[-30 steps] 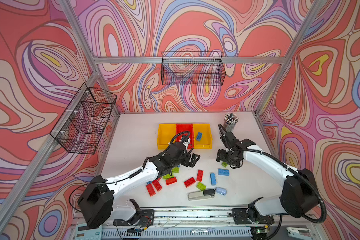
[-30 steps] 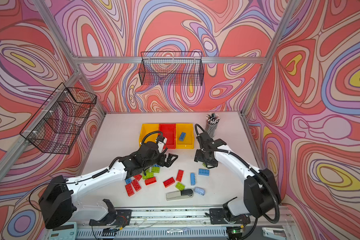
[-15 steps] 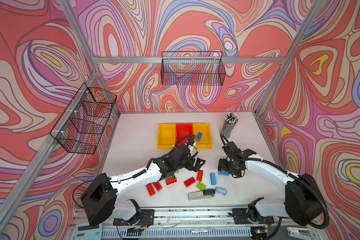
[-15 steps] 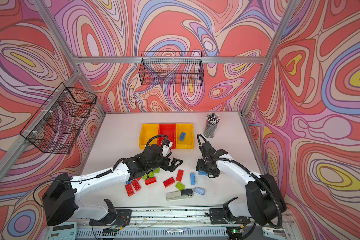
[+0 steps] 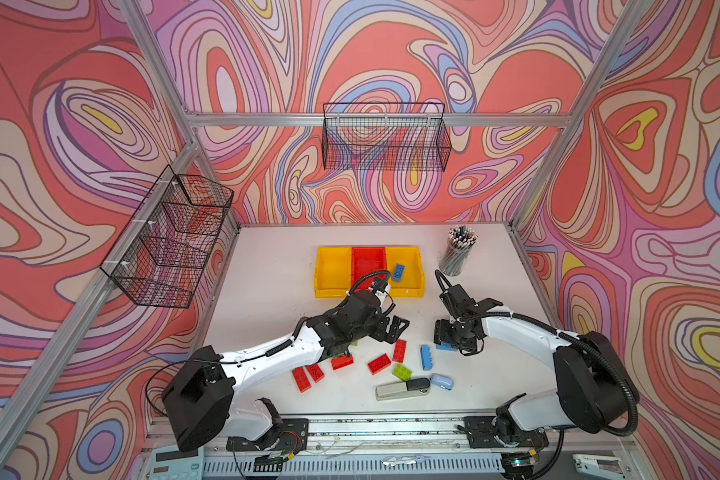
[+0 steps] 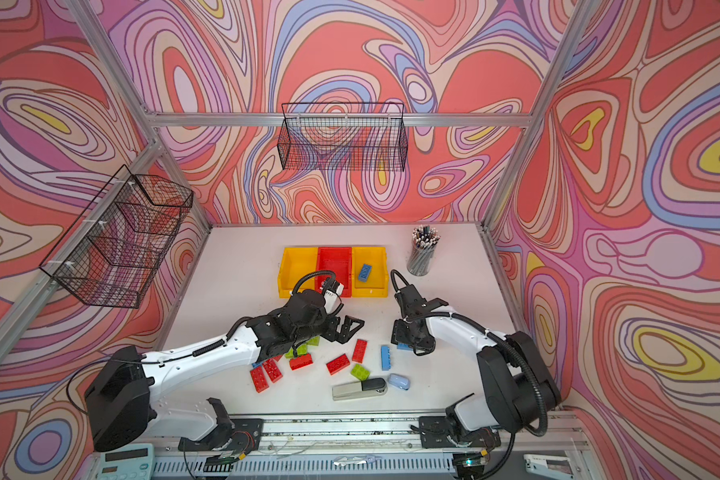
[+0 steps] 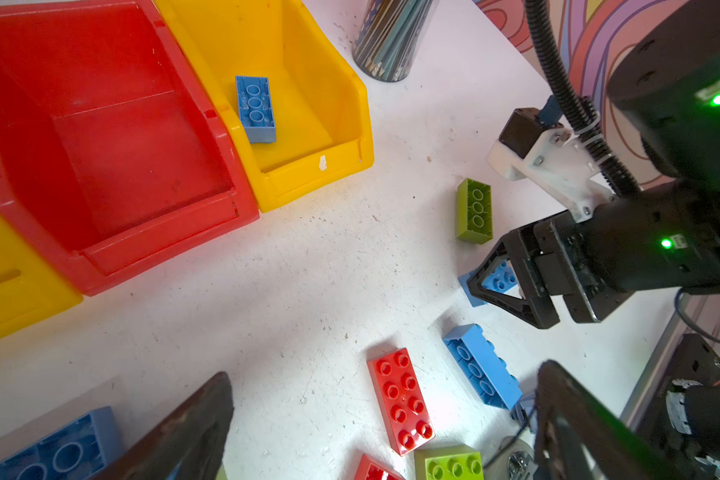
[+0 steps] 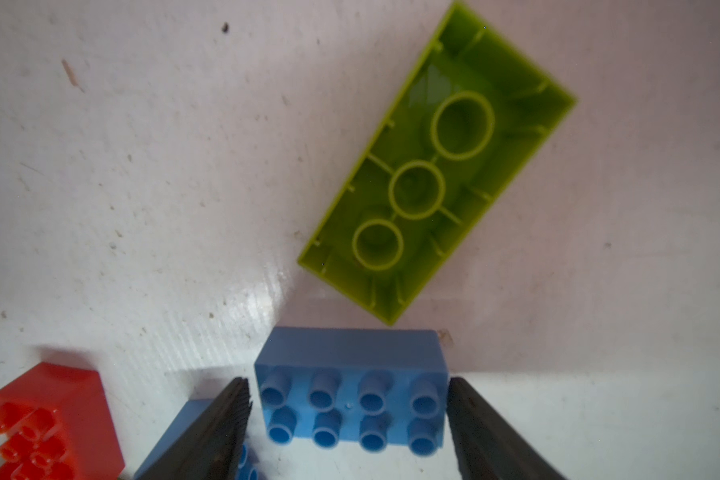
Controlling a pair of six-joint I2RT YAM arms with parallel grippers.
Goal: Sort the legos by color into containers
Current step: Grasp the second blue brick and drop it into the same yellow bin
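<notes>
yellow bin [image 5: 415, 266] holds one blue lego [image 5: 399, 273]; left gripper [image 5: 393, 329] spread wide; right gripper [image 8: 348, 419] straddles second blue lego [image 8: 346, 353], seemingly not clamped.

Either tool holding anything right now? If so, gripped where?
Left tool: open, empty. Right tool straddles a blue brick, fingers at its two short ends; whether they actually clamp it cannot be told.

Robot lab cell: aluminium frame [image 5: 246, 119], printed walls [image 5: 391, 50].
</notes>
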